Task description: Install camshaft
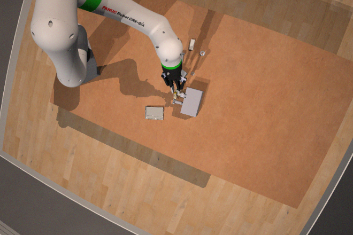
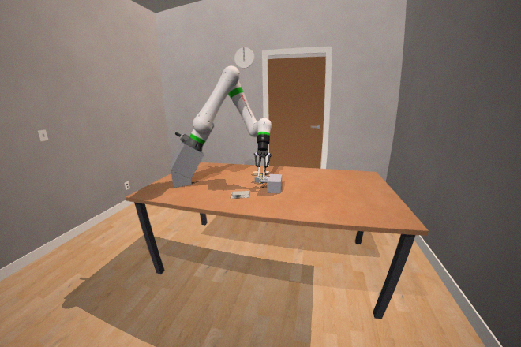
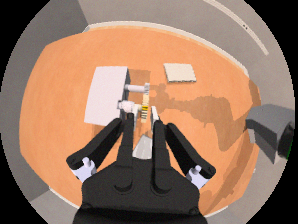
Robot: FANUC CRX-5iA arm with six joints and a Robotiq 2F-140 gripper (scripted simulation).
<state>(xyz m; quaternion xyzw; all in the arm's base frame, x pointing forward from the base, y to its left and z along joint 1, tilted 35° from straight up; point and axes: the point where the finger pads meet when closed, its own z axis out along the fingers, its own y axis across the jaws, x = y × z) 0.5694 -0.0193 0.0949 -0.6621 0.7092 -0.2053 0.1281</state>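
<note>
The grey engine case (image 1: 192,101) stands upright on the table; it also shows in the side view (image 2: 274,183) and in the wrist view (image 3: 107,94). The camshaft (image 1: 179,94) with its yellowish gear (image 3: 141,107) sits at the case's front face, shaft pointing into the case. A second short shaft with the small crank gear (image 1: 177,102) sticks out of the same face beside it (image 3: 137,88). My gripper (image 1: 176,88) (image 3: 144,111) hangs straight above the camshaft, fingers spread a little to either side of the gear. Gear marks are too small to read.
A flat grey plate (image 1: 154,112) (image 3: 180,72) lies left of the case. A small grey block (image 1: 191,44), a ring (image 1: 202,53) and a tiny part (image 1: 192,73) lie behind the case. The robot base (image 2: 185,163) stands at the table's far left.
</note>
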